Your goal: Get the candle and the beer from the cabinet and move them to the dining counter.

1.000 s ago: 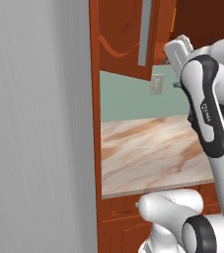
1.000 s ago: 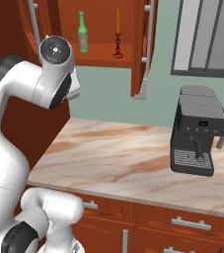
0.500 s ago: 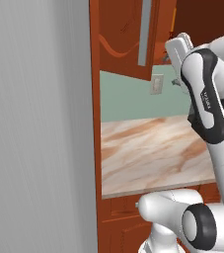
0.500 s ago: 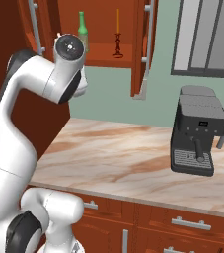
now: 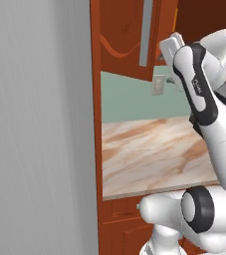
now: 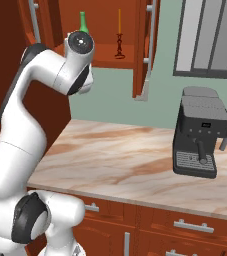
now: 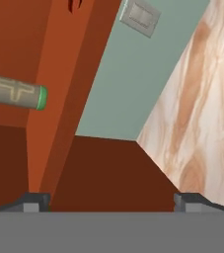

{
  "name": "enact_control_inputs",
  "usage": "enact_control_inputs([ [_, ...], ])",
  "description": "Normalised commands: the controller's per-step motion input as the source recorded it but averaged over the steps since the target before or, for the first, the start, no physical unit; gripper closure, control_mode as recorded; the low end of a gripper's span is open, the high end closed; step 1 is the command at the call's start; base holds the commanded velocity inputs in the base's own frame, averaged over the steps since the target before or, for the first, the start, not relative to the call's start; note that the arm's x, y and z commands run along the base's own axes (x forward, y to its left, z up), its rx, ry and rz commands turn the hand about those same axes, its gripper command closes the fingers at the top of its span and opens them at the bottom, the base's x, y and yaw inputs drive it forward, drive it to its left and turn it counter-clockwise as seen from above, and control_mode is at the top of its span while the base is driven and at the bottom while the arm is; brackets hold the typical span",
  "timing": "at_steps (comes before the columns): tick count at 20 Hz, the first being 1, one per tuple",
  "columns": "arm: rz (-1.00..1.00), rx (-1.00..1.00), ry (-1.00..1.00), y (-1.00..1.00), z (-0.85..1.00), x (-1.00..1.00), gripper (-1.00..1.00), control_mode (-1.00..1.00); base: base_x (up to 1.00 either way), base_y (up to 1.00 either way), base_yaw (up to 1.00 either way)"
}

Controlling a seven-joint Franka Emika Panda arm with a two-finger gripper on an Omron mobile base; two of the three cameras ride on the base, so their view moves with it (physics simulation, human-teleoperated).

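No legible text, brand name, number or sign appears on any surface. The beer carries a pale label bearing a raised T-shaped mark; no lettering on it can be resolved. The robot arm carries a small dark marking on its upper link, too blurred to read. The coffee machine has a small front panel with pale specks, not readable.

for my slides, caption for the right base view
Arm raised toward the open cabinet holding the beer and candle.
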Motion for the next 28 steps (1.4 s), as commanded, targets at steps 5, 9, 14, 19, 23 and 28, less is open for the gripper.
enact_control_inputs([
  [5, 0.00, 0.02, 0.02, 0.00, -0.04, 0.43, -1.00, -1.00, 0.00, 0.00, 0.00],
  [9, 0.00, 0.07, 0.00, 0.03, -0.03, 0.29, -1.00, -1.00, 0.00, 0.00, 0.00],
  [14, 0.00, 0.07, 0.00, 0.21, -0.03, 0.15, -1.00, -1.00, 0.00, 0.00, 0.00],
  [19, 0.05, 0.07, 0.00, 0.31, -0.01, 0.00, -1.00, -1.00, 0.00, 0.00, 0.00],
  [23, 0.12, 0.06, 0.00, 0.35, 0.00, -0.01, -1.00, -1.00, 0.00, 0.00, 0.00],
  [28, 0.14, 0.03, 0.00, 0.45, 0.00, -0.05, -1.00, -1.00, 0.00, 0.00, 0.00],
])
